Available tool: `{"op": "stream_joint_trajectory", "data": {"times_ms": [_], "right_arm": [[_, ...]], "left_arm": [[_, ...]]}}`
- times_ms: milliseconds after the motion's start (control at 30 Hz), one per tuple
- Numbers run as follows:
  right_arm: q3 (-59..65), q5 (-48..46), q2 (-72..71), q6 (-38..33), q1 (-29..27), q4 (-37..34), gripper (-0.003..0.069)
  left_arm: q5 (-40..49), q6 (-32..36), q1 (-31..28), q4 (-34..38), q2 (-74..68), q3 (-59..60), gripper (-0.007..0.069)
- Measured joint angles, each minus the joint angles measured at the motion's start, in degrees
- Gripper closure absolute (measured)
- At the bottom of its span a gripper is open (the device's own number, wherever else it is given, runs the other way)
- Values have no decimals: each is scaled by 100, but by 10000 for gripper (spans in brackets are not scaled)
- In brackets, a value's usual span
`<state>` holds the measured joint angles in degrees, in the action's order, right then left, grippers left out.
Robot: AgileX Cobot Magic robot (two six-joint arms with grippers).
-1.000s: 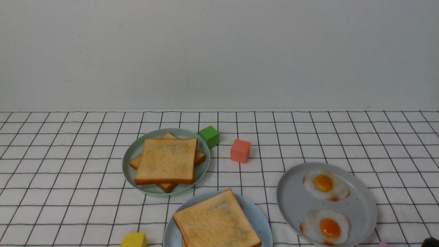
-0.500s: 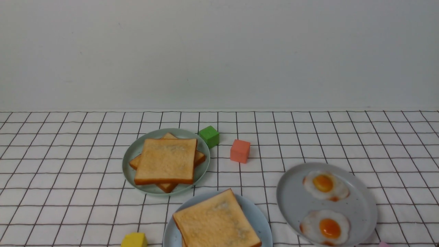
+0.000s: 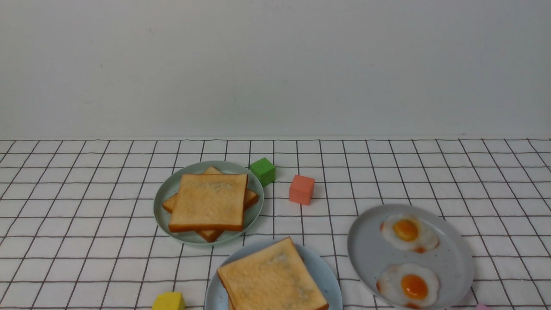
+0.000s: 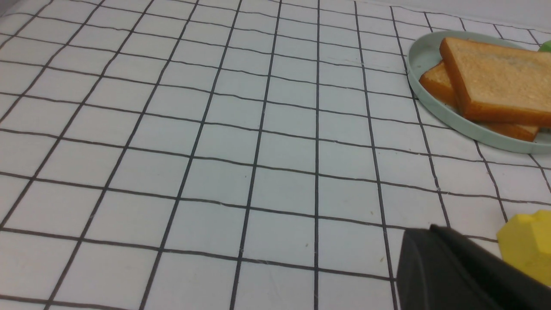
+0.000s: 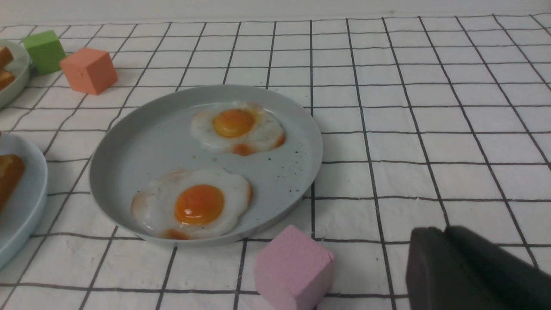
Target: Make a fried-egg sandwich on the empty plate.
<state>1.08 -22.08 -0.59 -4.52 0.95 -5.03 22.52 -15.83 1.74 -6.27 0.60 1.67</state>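
The pale-blue plate point(image 3: 323, 272) sits at the front centre with a golden-brown toast slice point(image 3: 271, 277) on top. The slice hides what lies under it, and no egg shows there. The plate's rim point(image 5: 26, 193) and a toast edge point(image 5: 8, 176) show in the right wrist view. My left gripper point(image 4: 430, 230) is shut and empty, low over the cloth beside a yellow block point(image 4: 529, 241). My right gripper point(image 5: 443, 230) is shut and empty, near a pink cube point(image 5: 292, 267). Neither gripper shows in the front view.
A sage-green plate point(image 3: 165, 193) holds a pile of plain toast point(image 3: 208, 200). A grey plate point(image 3: 366, 249) on the right holds two fried eggs point(image 3: 407, 230) point(image 3: 411, 284). A green cube point(image 3: 262, 171) and an orange cube point(image 3: 301, 189) stand behind the plates.
A dark tip of my right gripper at the front view's lower right corner one second ago has left that view. Nothing on the table has moved.
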Motion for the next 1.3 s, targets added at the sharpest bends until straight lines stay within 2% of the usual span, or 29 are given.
{"op": "stream_joint_trajectory", "data": {"times_ms": [1300], "right_arm": [[-5,-2,0,12,6,34,567]], "left_arm": [[0,0,0,0,0,0,587]]}}
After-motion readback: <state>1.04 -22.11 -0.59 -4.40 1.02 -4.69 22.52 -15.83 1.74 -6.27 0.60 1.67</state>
